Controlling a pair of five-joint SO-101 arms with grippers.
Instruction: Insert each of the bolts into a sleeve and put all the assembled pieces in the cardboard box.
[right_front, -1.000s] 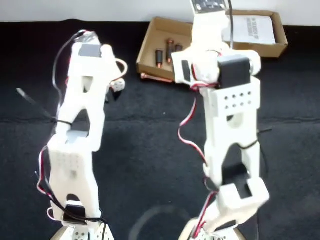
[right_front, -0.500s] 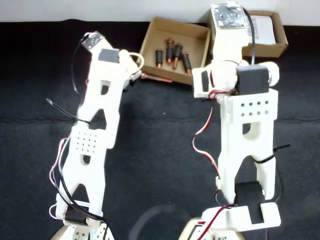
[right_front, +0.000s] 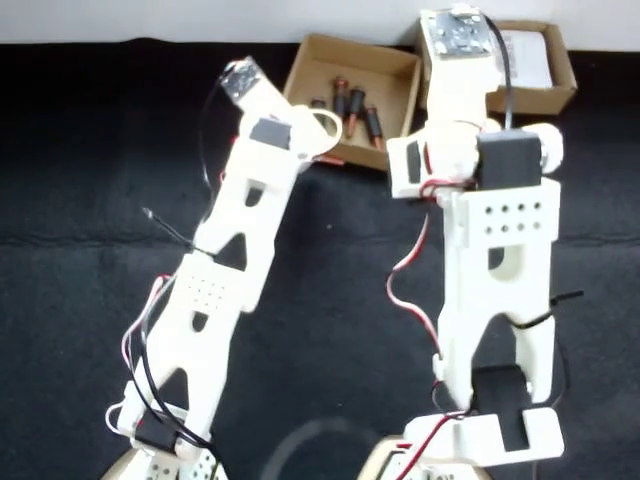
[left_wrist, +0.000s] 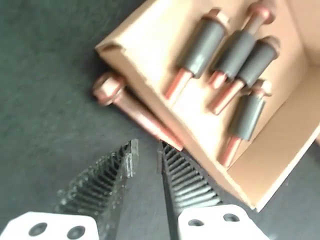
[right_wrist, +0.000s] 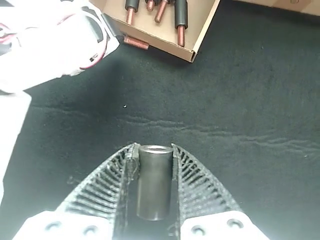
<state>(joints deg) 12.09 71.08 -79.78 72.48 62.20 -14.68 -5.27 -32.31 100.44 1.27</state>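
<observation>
Now bolt (left_wrist: 131, 106) flat along box (left_wrist: 134, 66); left fingers (left_wrist: 106, 176) apart, right fingers (right_wrist: 201, 191) clamp sleeve (right_wrist: 155, 182) lengthwise.

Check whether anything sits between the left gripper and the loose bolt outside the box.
Nothing visible does. The left gripper hangs open just short of the bolt, with bare mat between them. The bolt lies along the outer wall of the cardboard box, which may crowd the grasp.

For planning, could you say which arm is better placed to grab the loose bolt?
Left: the left gripper, open, hangs close by the bolt; the right gripper holds a sleeve.
</observation>
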